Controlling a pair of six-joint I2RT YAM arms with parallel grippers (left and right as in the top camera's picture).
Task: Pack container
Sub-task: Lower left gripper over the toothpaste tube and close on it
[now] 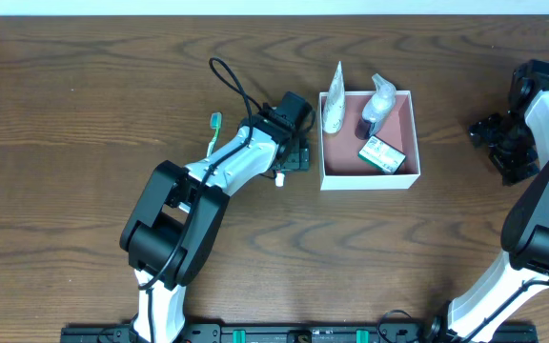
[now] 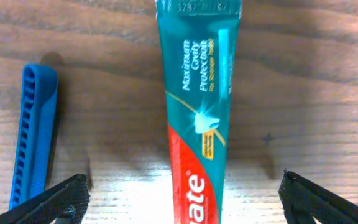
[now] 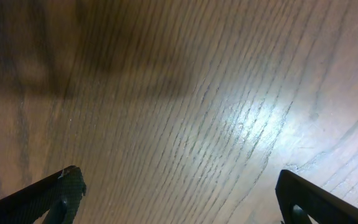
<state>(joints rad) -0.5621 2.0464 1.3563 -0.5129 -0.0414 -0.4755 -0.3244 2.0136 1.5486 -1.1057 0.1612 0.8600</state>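
Wooden surface [image 1: 65,143], left gripper [image 2: 182,186] wide open and empty over the toothpaste tube [image 2: 197,124], which runs lengthwise between its fingers. Container [image 1: 370,181] sits just to its right near the middle of the table; right gripper [image 3: 179,180] is open and empty too.

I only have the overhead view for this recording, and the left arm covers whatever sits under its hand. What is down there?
Observer: The left wrist view shows a teal-and-red toothpaste tube lying flat on the table, between the open fingers of the left hand.
Operator: Is the hand touching it?
Observer: No. Each fingertip stands apart from the tube, one out to either side.
Operator: Anything else hidden under that arm?
Observer: A blue ribbed strip lies beside the tube, apart from it, at the left of that view. I cannot tell what it is.
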